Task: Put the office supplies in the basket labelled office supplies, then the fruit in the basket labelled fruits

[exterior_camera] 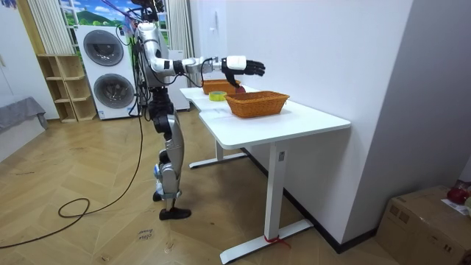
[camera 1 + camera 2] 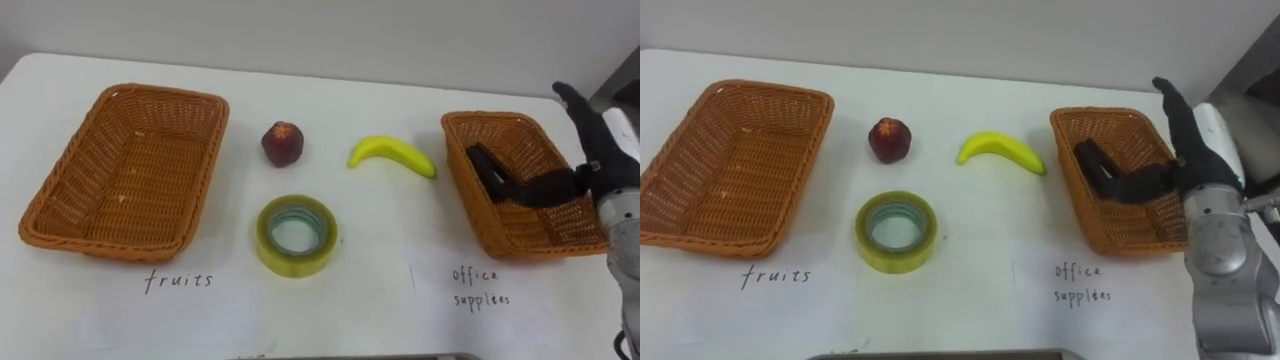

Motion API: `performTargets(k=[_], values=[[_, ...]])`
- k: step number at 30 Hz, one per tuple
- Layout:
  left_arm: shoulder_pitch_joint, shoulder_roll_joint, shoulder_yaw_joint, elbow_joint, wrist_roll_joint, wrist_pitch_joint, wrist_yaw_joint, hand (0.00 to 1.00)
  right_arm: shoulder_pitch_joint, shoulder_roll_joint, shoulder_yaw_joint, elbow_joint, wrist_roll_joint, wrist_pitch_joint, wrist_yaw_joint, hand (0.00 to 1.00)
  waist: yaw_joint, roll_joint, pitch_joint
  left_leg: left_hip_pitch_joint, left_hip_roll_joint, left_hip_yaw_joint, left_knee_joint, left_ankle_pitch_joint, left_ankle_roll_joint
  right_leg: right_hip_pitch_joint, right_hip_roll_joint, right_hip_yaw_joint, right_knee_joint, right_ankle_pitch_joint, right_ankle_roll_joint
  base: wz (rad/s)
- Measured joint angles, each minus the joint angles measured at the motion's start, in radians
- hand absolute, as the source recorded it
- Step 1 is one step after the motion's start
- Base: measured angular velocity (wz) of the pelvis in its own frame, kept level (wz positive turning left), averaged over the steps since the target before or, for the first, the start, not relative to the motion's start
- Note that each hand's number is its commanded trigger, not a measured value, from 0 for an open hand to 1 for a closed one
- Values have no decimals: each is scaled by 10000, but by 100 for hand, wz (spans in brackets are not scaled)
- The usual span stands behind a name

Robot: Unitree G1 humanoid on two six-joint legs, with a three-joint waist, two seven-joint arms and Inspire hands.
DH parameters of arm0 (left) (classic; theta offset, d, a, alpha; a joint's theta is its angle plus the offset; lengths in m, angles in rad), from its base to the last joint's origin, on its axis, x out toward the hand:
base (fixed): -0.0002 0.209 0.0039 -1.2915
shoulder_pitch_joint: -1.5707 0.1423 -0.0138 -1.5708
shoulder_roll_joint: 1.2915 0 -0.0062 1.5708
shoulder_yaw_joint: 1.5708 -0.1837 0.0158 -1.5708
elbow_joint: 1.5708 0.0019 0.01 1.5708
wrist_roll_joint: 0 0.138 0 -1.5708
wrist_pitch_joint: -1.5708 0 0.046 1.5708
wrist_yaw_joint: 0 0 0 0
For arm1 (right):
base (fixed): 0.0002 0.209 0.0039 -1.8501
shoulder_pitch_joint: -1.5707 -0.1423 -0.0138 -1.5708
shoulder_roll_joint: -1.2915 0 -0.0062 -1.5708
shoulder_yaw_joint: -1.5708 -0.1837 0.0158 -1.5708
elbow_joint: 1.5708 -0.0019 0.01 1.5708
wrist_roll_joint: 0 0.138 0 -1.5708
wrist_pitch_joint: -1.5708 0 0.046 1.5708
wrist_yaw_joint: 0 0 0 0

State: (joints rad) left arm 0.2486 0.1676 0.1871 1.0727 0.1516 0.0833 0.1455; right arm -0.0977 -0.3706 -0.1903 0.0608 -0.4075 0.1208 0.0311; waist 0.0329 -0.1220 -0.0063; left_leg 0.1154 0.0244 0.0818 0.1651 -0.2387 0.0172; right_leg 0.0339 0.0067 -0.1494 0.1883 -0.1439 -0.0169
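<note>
My right hand (image 2: 600, 150) hovers over the right wicker basket (image 2: 490, 117), open, with straight fingers and the thumb reaching toward a black office item (image 2: 487, 165) that lies inside that basket. Whether the thumb touches the item I cannot tell. On the white table between the baskets lie a dark red fruit (image 2: 283, 143), a yellow banana (image 2: 392, 153) and a yellow-green tape roll (image 2: 270, 245). The left wicker basket (image 2: 160, 93) has nothing in it. In the room view the robot stands at the table's long side with its right hand (image 1: 243, 66) stretched out above the table.
Handwritten labels mark the table in front of each basket. The table (image 1: 294, 125) stands against a white wall, with its far edge close behind the baskets. Washing machines (image 1: 110, 70) stand behind the robot, and a cardboard box (image 1: 430, 224) sits on the floor.
</note>
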Motion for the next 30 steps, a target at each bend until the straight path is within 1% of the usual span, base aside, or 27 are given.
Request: performTargets(k=[5, 8, 11, 12, 14, 16, 20, 24, 25, 27, 30], values=[[64, 8, 0, 54, 68, 5, -2, 0, 0, 0, 0, -831, 15, -2, -96, 0, -12, -1, 0, -4, -4, -15, 7, 0, 0, 1, -21, -21, 18, 0, 0, 0], [151, 11, 0, -174, 76, 49, -10, 0, 0, -1, 0, -1453, 110, 1, -115, 0, -15, -21, -5, -2, 1, -12, 9, 0, 0, 5, -17, -28, 20, 0, 0, 0], [184, 17, -2, -272, 74, 49, -10, 0, -5, -1, 0, -1813, 270, 10, -143, 0, -4, -52, 9, 2, -3, -2, 15, 0, 0, 20, -21, -27, 22, 1, -1, 0], [186, 20, -4, -314, 77, 49, -10, 0, -6, -1, 1, -1933, 444, 15, -152, 0, -3, -66, 31, 0, -3, -2, 14, 0, 0, 17, -20, -16, 22, 1, -1, 0], [177, 22, -11, -318, 84, 49, -2, 0, -19, -2, 16, -1991, 561, 15, -176, 0, 40, -93, 35, 8, -2, -2, -1, 0, 1, 5, -11, 54, 29, 1, -1, 0], [128, 22, -14, -318, 117, 48, -1, 0, -140, -2, 17, -1993, 536, 14, -176, 0, 55, -128, 65, 4, 1, 14, -20, 0, 1, -51, -2, 93, 85, 1, -1, -4], [99, 28, -33, -314, 156, 43, 7, 0, -280, -1, 62, -2061, 533, 17, -173, 0, 78, -120, 83, -14, 0, 30, -33, 0, 1, -127, 11, 104, 170, 0, -1, -4], [-61, 33, -50, -245, 147, 45, 10, 0, -396, -1, 149, -2279, 622, 17, -165, 0, 276, -93, 150, -7, 1, 46, -19, 1, 2, -132, 13, 127, 172, 0, -1, -2], [-129, 33, -59, -183, 147, 41, 9, 0, -410, -1, 205, -2286, 772, 17, -159, 0, 349, -112, 139, -6, 2, 48, -19, 1, 2, -133, 13, 124, 172, 0, 0, 0], [-209, 26, -80, -87, 151, 43, -17, 0, -461, -1, 297, -2341, 1001, 18, -13, 0, 446, -93, 152, -18, 0, 40, -13, 1, 2, -139, 9, 109, 167, 0, -1, 0], [-312, 16, -162, -49, 149, 43, -79, 0, -582, 1, 541, -2423, 1120, 24, 231, 0, 532, -107, 140, -59, -4, -1, 11, 1, 2, -146, -5, 63, 168, 0, -1, 4]])
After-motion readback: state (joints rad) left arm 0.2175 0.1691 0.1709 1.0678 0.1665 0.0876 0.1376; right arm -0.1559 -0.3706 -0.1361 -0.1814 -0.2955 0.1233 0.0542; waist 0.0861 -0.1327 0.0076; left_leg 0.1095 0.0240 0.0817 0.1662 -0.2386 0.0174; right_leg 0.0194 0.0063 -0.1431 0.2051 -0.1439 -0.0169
